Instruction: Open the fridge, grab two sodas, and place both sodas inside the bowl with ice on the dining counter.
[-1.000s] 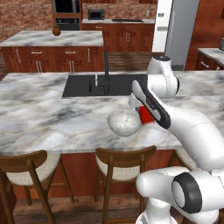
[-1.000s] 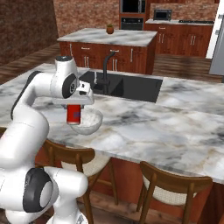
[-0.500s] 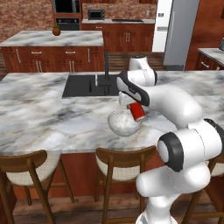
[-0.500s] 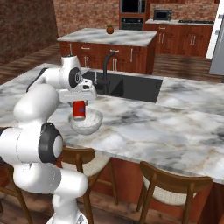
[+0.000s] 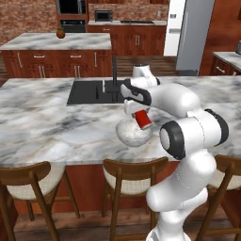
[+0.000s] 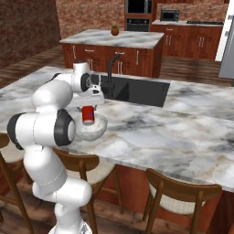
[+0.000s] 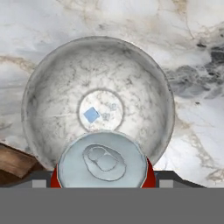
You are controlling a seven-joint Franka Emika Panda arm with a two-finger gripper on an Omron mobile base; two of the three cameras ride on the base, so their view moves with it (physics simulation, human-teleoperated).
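The two-finger gripper (image 5: 140, 114) is clamped wide on a small red cylindrical soda can (image 5: 143, 119) — tilted, just above the round light-grey bowl (image 5: 128, 134). That bowl sits on the long white-grey marble dining counter (image 5: 56, 127), near the black sink (image 5: 89, 93).

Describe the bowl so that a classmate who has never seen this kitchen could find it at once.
Find the long marble counter with the black sink. Just in front of the sink, near the stool-side edge, sits a small round grey bowl. It is the counter's one dish, and the gripper holds a red can above it.
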